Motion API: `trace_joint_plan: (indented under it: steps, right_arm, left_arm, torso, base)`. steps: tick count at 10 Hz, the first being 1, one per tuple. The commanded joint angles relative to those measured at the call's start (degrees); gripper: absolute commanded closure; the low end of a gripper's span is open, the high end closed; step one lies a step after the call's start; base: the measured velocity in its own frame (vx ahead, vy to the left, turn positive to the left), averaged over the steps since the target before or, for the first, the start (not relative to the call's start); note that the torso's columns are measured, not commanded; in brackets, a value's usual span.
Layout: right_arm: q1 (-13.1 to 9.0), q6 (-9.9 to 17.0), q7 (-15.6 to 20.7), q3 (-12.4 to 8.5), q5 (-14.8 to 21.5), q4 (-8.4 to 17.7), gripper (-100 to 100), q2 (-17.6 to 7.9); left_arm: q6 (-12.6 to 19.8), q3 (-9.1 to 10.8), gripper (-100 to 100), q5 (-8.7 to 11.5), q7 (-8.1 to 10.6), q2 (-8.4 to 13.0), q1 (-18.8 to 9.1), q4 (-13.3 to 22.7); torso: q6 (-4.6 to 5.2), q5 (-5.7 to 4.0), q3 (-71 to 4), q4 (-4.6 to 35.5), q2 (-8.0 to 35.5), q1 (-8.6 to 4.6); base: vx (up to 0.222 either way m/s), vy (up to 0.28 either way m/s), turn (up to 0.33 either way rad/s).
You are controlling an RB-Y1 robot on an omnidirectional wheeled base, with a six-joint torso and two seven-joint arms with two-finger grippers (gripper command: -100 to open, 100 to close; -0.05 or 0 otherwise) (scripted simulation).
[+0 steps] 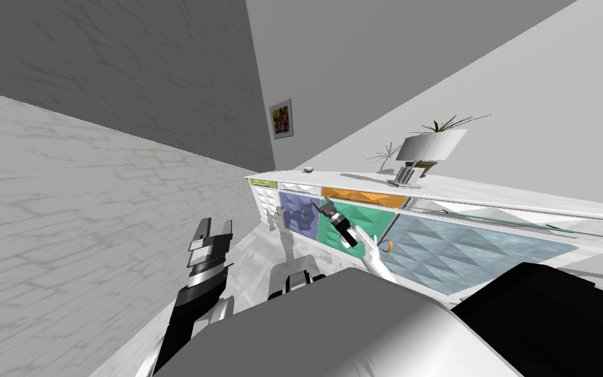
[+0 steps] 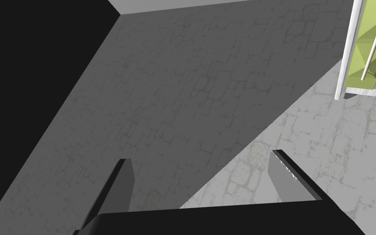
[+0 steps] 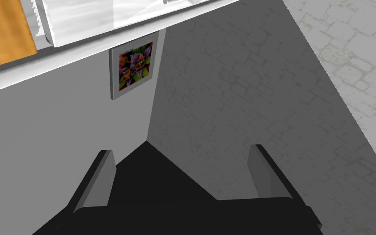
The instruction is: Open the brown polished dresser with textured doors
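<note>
Right hand point(image 1: 324, 209) wide open w/ nothing held, at dresser point(image 1: 359, 196) front; left hand point(image 1: 212, 230) open too, above floor point(image 2: 346, 134).

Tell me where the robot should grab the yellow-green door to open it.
Probably by the long pale bar handle on the yellow-green door, about mid-length, coming straight at the door's front. The bar is thin and straight and seems to stand off the panel, so the open left gripper could close its fingers across it.

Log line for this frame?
phase: approach | right hand: open, empty, at dresser front | left hand: open, empty, above floor
</note>
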Motion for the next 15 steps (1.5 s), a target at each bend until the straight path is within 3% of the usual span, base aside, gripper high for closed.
trace_joint_plan:
  steps: [1,6,8,13,15]
  right_arm:
    - [-2.02,1.17,4.06,0.06,3.30,2.29,-100,-0.82]
    - [-4.58,2.58,9.91,0.04,7.56,5.36,-100,-2.07]
    - [-7.08,3.98,13.80,0.02,11.42,8.42,-100,-3.38]
    - [-9.45,5.31,19.89,0.00,15.58,11.38,-100,-4.77]
    - [-11.64,6.54,23.70,-0.01,19.18,14.12,-100,-6.24]
  left_arm:
    - [0.00,0.00,0,0.00,0.00,0.00,0.00,0.00]
    - [0.00,0.00,0,0.00,0.00,0.00,0.00,0.00]
    - [0.00,0.00,0,0.00,0.00,0.00,0.00,0.00]
    - [0.00,0.00,0,0.00,0.00,0.00,0.00,0.00]
    - [0.00,0.00,0,0.00,0.00,0.00,0.00,0.00]
  torso:
    - [0.00,0.01,0.01,0.00,0.02,0.02]
    - [0.00,0.00,-0.01,0.00,-0.01,-0.01]
    - [0.00,0.00,0.01,0.00,0.01,0.01]
    - [0.00,-0.01,0.02,0.01,0.03,-0.04]
    - [0.00,0.01,0.00,0.00,-0.01,0.03]
  base:
    - [0.032,0.053,0.011]
    - [0.032,0.042,0.008]
    - [0.038,0.051,0.012]
    - [0.030,0.043,0.007]
    - [0.037,0.053,0.010]
